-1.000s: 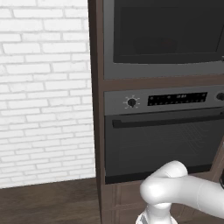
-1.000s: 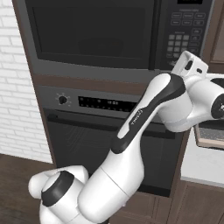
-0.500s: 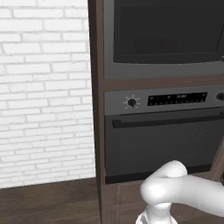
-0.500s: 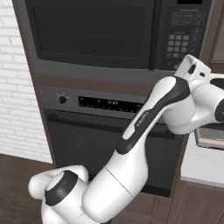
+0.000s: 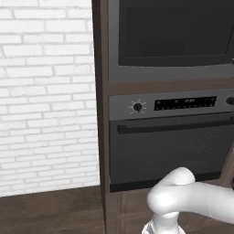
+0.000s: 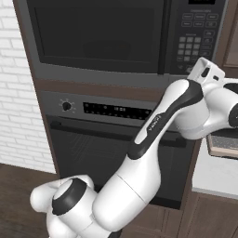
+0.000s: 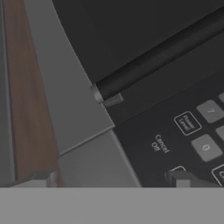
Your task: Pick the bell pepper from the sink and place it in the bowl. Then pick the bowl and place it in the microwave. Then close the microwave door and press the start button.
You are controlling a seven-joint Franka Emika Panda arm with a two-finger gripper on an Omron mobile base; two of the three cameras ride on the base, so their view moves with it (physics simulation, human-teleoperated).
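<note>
looking at a tall brown cabinet column (image 5: pixel 101 114) beside a white brick wall (image 5: pixel 45 96), dark wood floor (image 5: pixel 50 212) below. the microwave (image 6: pixel 116 42) sits high in the column, its microwave door (image 6: pixel 97 32) shut flush, keypad (image 6: pixel 197 35) to its right; the oven (image 5: pixel 169 141) with knob and display sits under it. the tool (image 7: pixel 113 180) hangs close over the keypad's lower corner, fingertips (image 7: pixel 178 178) spread wide, nothing between them. a pale desk (image 6: pixel 216 174) shows at right.

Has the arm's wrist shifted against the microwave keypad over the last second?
Yes. In the right base view the wrist has drifted right, away from the oven knob, below the microwave keypad.
</note>
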